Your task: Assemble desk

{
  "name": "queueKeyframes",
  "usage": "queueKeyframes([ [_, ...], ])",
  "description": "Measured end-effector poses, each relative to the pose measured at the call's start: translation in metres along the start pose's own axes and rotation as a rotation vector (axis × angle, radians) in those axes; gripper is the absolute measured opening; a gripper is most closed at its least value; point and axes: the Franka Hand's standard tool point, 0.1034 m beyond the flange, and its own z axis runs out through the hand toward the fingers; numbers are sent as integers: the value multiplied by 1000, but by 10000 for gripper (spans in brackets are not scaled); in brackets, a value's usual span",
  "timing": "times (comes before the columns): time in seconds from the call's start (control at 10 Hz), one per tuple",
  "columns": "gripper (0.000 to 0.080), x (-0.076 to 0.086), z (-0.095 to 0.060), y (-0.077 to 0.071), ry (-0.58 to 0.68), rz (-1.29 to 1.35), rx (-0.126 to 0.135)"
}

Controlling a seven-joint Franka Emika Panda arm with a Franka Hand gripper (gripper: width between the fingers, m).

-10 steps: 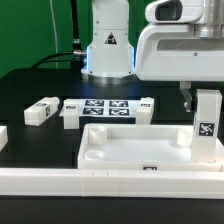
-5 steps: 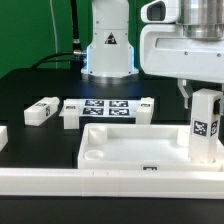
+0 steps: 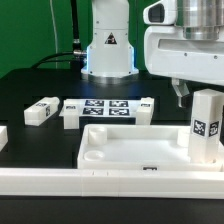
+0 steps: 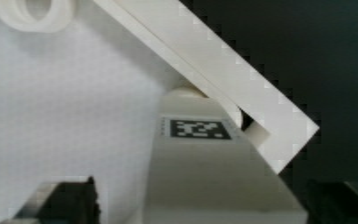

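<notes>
The desk top (image 3: 130, 148), a white rimmed tray, lies in the middle of the black table. One white block leg (image 3: 207, 128) with a tag stands upright at the tray's corner on the exterior view's right. My gripper (image 3: 190, 97) hangs over that leg, open, with one dark finger (image 3: 180, 96) showing beside the leg's top. In the wrist view the tagged leg (image 4: 202, 150) sits between my spread fingers (image 4: 69, 200), with a gap on each side, and it is nearer my right finger. The tray rim (image 4: 211, 70) runs diagonally.
Loose white legs lie at the back: one (image 3: 42, 110) on the exterior view's left, two (image 3: 70, 115) (image 3: 147, 108) flanking the marker board (image 3: 108, 108). Another white part (image 3: 3, 138) sits at the left edge. A long white border rail (image 3: 100, 182) runs along the front. The robot base (image 3: 108, 50) stands behind.
My gripper hand has turned in place above the upright leg. The leg has turned in place; the tray has not moved.
</notes>
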Motion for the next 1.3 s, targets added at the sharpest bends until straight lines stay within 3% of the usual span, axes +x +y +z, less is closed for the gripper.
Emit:
queueKeyframes([
  [0.1, 628, -2, 0, -2, 1, -73, -1],
  [0.3, 645, -1, 0, -1, 0, -226, 0],
  [0.5, 649, -1, 0, -1, 1, -355, 0],
  [1.0, 649, -5, 1, -3, 28, -829, -54],
  [1.3, 649, -3, 0, -3, 31, -1075, -64],
])
